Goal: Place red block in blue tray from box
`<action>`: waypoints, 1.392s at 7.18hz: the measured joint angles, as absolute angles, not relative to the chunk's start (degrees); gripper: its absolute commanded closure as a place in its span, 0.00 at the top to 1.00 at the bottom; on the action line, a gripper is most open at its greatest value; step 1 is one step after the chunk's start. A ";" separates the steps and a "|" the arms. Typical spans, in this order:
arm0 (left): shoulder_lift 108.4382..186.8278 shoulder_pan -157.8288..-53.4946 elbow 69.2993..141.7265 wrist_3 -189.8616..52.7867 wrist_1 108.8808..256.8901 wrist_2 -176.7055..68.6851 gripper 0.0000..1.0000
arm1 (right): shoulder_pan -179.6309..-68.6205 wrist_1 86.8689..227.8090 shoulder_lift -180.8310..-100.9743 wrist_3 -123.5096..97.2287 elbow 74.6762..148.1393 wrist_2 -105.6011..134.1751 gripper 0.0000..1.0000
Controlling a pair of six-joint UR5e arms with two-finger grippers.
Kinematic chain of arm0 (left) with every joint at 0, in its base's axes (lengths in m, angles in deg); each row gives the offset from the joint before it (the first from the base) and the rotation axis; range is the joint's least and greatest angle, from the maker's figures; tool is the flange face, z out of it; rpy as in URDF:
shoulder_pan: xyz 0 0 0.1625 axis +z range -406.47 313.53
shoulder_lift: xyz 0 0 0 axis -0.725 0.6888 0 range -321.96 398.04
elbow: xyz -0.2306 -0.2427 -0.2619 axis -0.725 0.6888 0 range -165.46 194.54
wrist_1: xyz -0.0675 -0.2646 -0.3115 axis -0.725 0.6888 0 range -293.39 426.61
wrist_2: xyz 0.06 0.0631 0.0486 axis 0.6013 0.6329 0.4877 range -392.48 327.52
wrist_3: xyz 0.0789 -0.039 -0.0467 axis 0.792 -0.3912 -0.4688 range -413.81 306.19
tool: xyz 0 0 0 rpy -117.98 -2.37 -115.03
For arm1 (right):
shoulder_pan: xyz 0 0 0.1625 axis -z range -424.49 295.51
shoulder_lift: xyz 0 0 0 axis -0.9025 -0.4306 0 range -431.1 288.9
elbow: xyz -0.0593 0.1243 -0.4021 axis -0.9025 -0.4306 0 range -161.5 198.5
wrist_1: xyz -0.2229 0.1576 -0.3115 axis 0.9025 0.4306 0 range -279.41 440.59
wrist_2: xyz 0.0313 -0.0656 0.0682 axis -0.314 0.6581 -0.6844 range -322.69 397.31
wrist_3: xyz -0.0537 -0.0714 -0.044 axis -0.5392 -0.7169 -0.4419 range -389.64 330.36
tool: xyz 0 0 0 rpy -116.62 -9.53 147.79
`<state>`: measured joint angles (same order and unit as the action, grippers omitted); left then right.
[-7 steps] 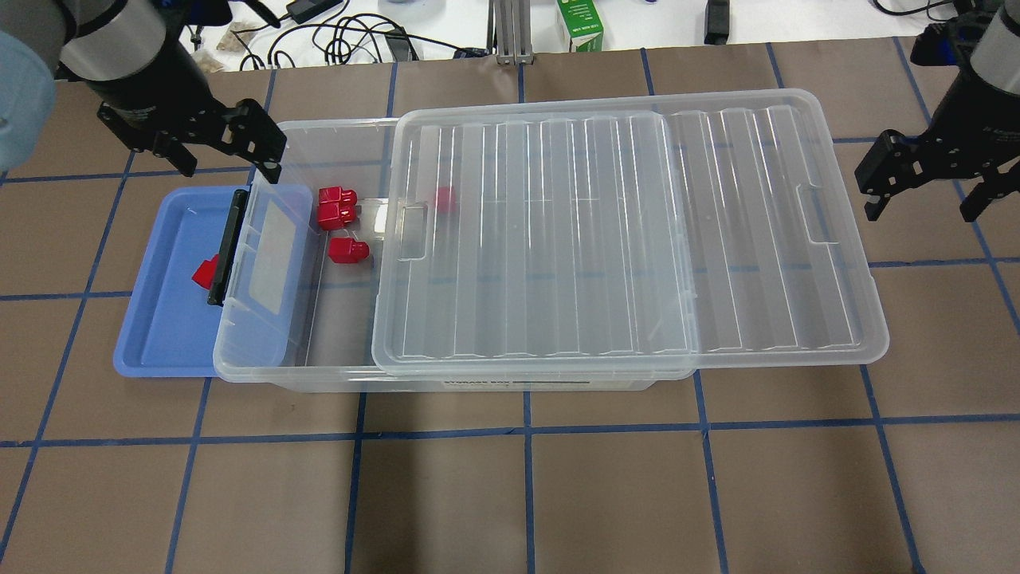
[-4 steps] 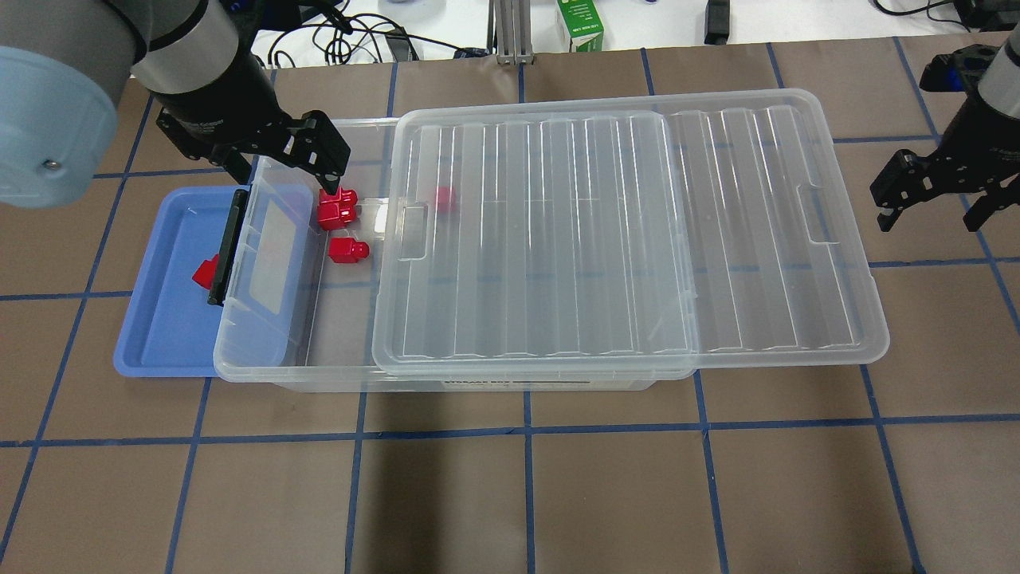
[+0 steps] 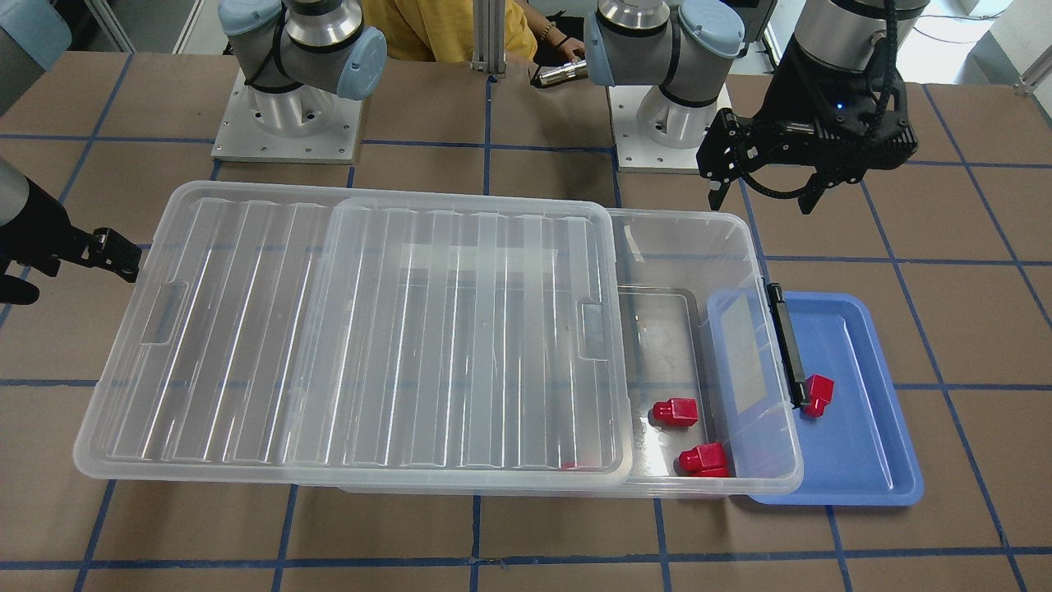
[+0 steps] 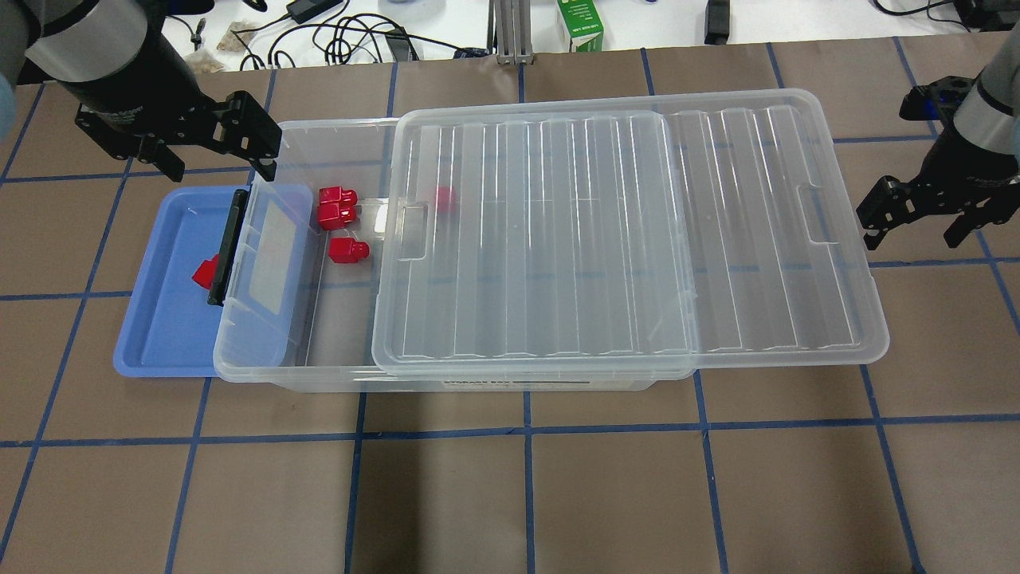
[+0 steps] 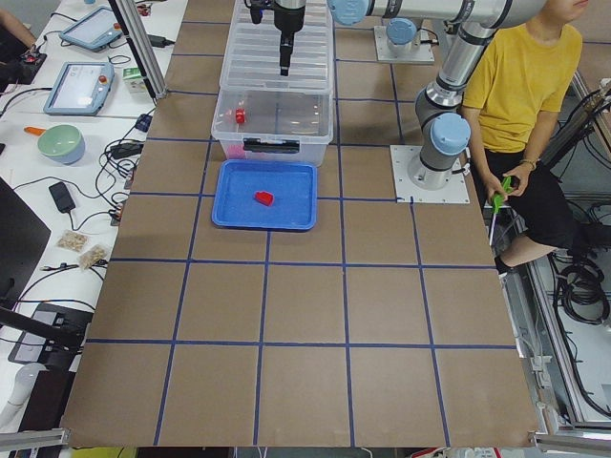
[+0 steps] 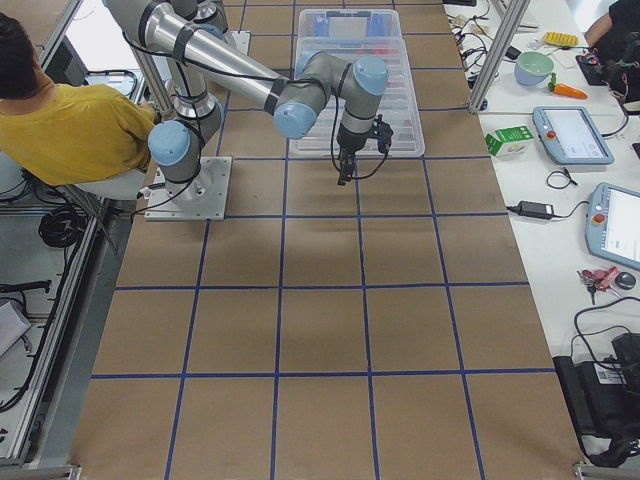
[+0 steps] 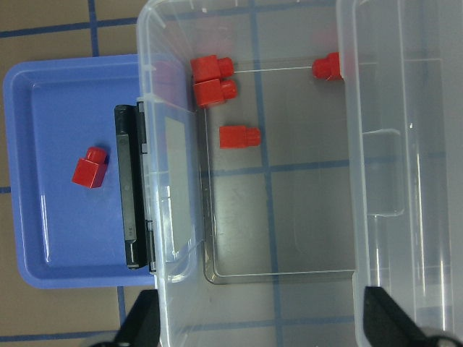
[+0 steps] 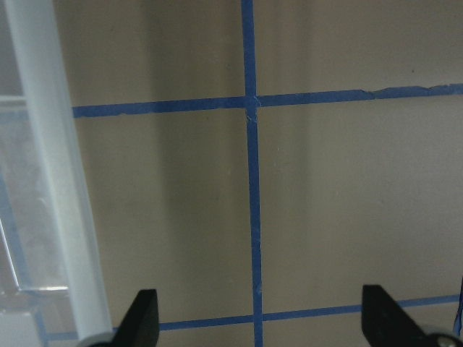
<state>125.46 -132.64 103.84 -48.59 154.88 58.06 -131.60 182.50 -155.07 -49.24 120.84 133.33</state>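
Note:
One red block (image 4: 205,273) lies in the blue tray (image 4: 159,335), also in the front view (image 3: 818,393) and the left wrist view (image 7: 90,166). The clear box (image 4: 335,381) overlaps the tray's right side. Three red blocks (image 4: 336,205) (image 4: 348,249) lie in its open left end. Another block (image 4: 444,198) shows through the lid (image 4: 621,231), which is slid to the right. My left gripper (image 4: 215,151) is open and empty, high over the box's far left corner. My right gripper (image 4: 916,215) is open and empty, beside the lid's right edge.
The box's black latch flap (image 4: 227,247) hangs over the tray. A green carton (image 4: 579,24) and cables lie past the table's far edge. A person in yellow (image 5: 520,86) sits behind the robot bases. The lid juts out past the box's right end.
My left gripper swung right over the box's blocks, then came back left over the box's far left corner, still empty. My right gripper drifted slightly nearer. No block has moved.

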 measured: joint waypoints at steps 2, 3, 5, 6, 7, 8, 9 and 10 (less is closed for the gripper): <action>125.55 -132.74 103.98 -50.17 155.05 58.14 1.00 | -131.85 182.71 -155.05 -49.03 121.11 132.43 1.00; 125.76 -132.76 103.72 -50.45 155.62 58.19 1.00 | -131.96 182.70 -155.08 -48.95 121.17 131.74 1.00; 126.11 -132.77 103.00 -50.55 156.97 58.25 1.00 | -132.15 182.33 -155.14 -48.84 121.23 130.09 1.00; 126.09 -132.77 102.92 -50.55 157.14 58.28 1.00 | -132.34 182.17 -155.17 -48.79 121.27 129.60 1.00; 126.06 -132.77 102.90 -50.55 157.20 58.30 1.00 | -132.96 182.16 -155.19 -48.70 121.28 129.40 1.00; 125.98 -132.77 102.88 -50.54 157.20 58.31 1.00 | -133.91 182.27 -155.20 -48.61 121.27 129.10 1.00; 125.91 -132.78 102.89 -50.50 157.18 58.30 1.00 | -134.76 182.31 -155.21 -48.55 121.27 128.54 1.00; 125.84 -132.77 102.92 -50.48 157.18 58.26 1.00 | -135.65 182.26 -155.20 -47.35 121.29 127.72 1.00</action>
<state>125.84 -132.77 102.92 -50.48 157.18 58.26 -135.65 182.26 -155.20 -47.35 121.29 127.72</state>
